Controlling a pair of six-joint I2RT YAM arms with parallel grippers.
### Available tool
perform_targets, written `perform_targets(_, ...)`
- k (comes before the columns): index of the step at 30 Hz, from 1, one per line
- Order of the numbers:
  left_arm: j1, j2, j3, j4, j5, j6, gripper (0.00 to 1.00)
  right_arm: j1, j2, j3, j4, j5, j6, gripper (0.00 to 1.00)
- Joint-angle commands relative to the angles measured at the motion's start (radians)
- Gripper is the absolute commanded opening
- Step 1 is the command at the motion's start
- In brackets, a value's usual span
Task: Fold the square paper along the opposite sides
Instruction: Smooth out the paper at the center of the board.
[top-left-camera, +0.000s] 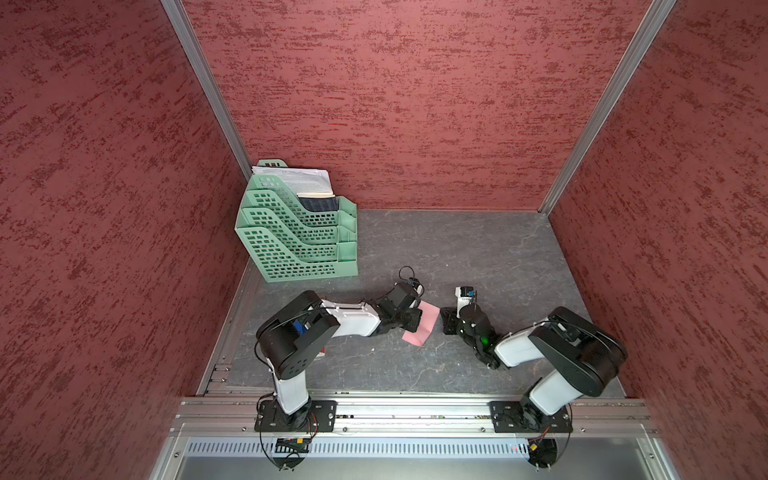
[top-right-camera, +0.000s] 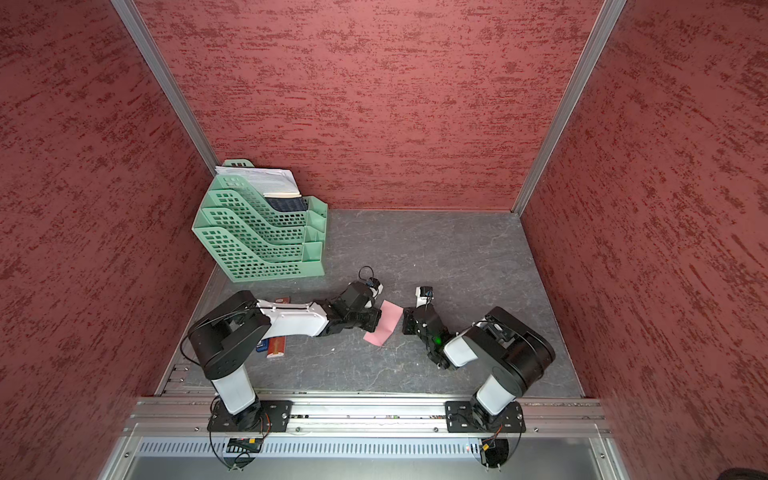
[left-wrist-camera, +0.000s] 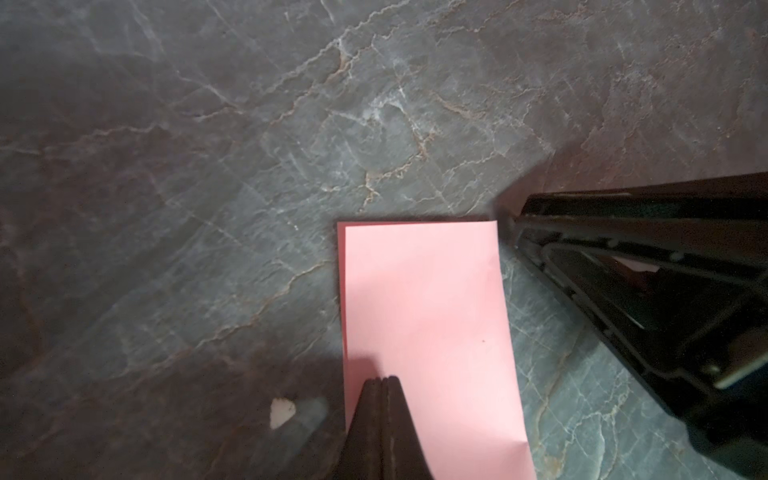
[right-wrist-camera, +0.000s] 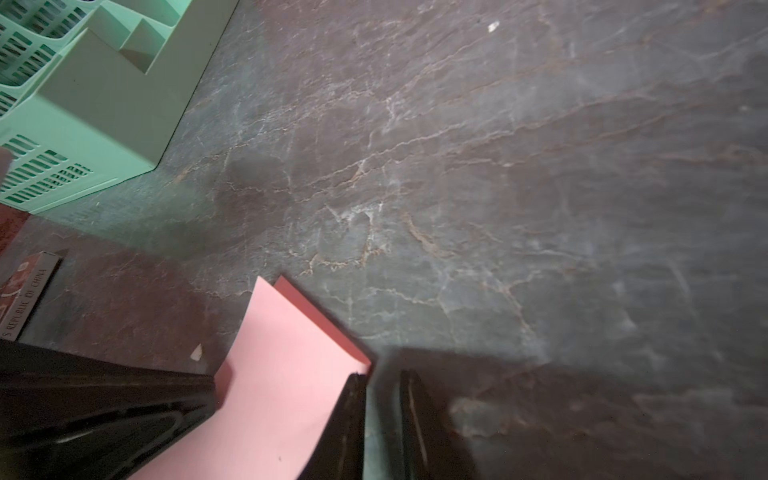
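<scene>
Red textured walls (top-left-camera: 415, 104) are enclosing a grey marbled tabletop (top-left-camera: 478, 257), w/ a green tray rack (top-left-camera: 291, 245) standing back-left. The square paper (left-wrist-camera: 424, 311), pink, is lying doubled over mid-table btwn both grippers. The left gripper (left-wrist-camera: 383, 380) is pressing its tips on the sheet near one long edge, jaws fully together, nothing btwn them. The right gripper (right-wrist-camera: 382, 376) is sitting at a corner of the sheet, jaws a narrow slit apart, bare table showing thru.
</scene>
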Motion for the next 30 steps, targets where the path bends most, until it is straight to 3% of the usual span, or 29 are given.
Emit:
perform_targets(1,-0.004,0.104,-0.069,-0.266,-0.004,-0.007,0.00,-0.040,-0.009,-0.008,-0.129,0.003,-0.040,0.20)
perform_targets(8,0.002,0.103,-0.071,-0.267,-0.013,-0.012,0.00,-0.039,-0.181,-0.058,-0.043,-0.108,-0.140,0.21)
perform_targets(19,0.008,0.107,-0.069,-0.268,-0.006,-0.013,0.00,-0.029,0.021,-0.003,0.109,-0.214,-0.117,0.09)
perform_targets(25,0.008,0.114,-0.066,-0.271,-0.004,-0.012,0.00,-0.029,-0.028,-0.020,0.077,-0.181,-0.124,0.00)
perform_targets(30,0.008,0.119,-0.062,-0.271,-0.003,-0.010,0.00,-0.026,-0.048,0.009,0.036,-0.194,-0.141,0.00)
